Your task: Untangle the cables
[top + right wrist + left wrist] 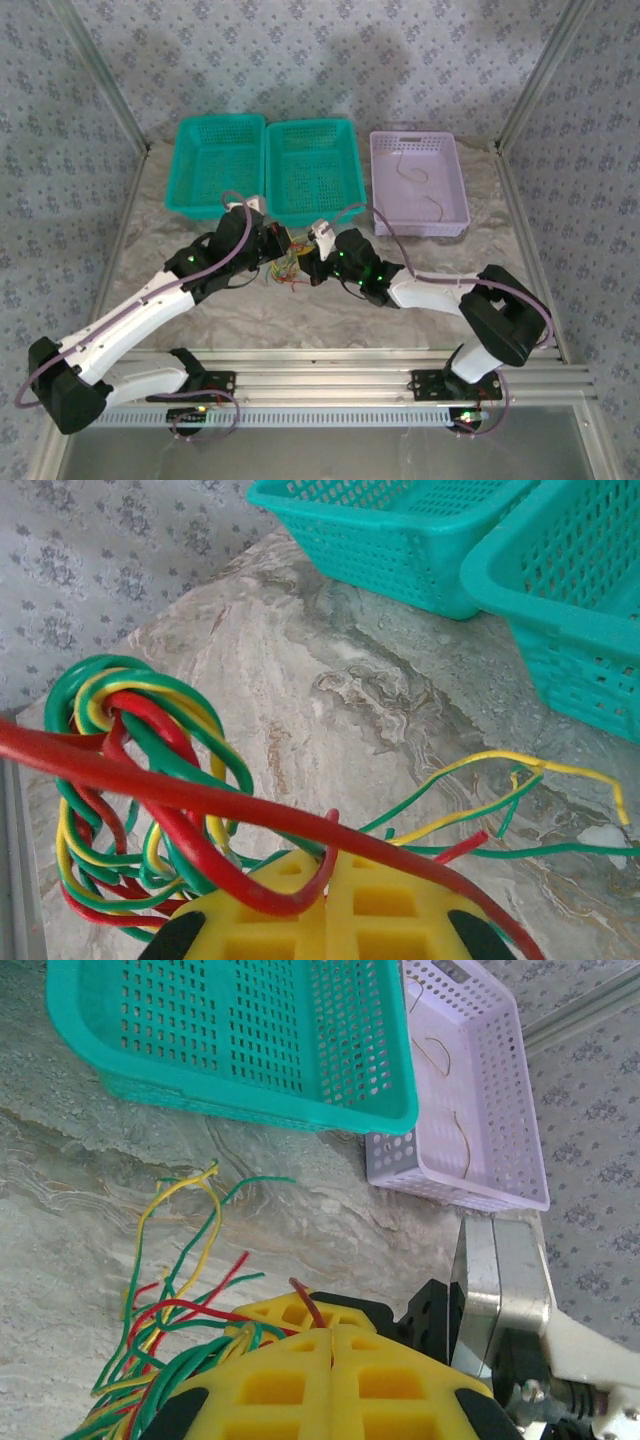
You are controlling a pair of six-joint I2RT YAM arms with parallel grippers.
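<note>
Both my left gripper [332, 1332] and right gripper [335, 858] have jaws pressed together on red strands of the cables [150, 770]. Loose ends trail across the table [330, 680].

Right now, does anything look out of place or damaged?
Nothing damaged. The cables sit in a knotted clump, and a red strand drapes across the right gripper.

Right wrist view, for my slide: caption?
Right gripper shut on a red cable, tangled cables looped beside it.
</note>
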